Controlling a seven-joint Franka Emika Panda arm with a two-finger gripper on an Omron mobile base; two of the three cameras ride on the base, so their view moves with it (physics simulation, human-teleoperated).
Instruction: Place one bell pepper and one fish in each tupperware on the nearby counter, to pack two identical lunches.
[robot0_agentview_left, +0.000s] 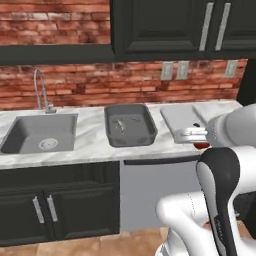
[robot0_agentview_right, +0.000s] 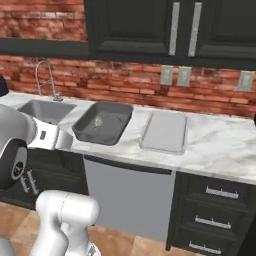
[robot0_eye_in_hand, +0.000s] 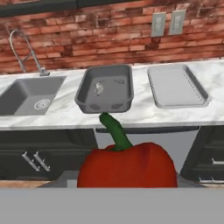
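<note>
Red pepper (robot0_eye_in_hand: 127, 165) w/ green stem sits right at the hand cam, low centre, stem pointing up toward the counter (robot0_eye_in_hand: 65, 114). Gripper grasping the pepper; fingers themselves hidden behind it. A bit of red shows under the arm's wrist in the left base view, near the tray's near edge. On counter: dark tub (robot0_eye_in_hand: 105, 89) in the middle w/ a small greyish item inside, can't tell what; light tray (robot0_eye_in_hand: 176, 85) just right of it, apart. Sink (robot0_eye_in_hand: 28, 95) & tap (robot0_eye_in_hand: 24, 49) to the left.
</note>
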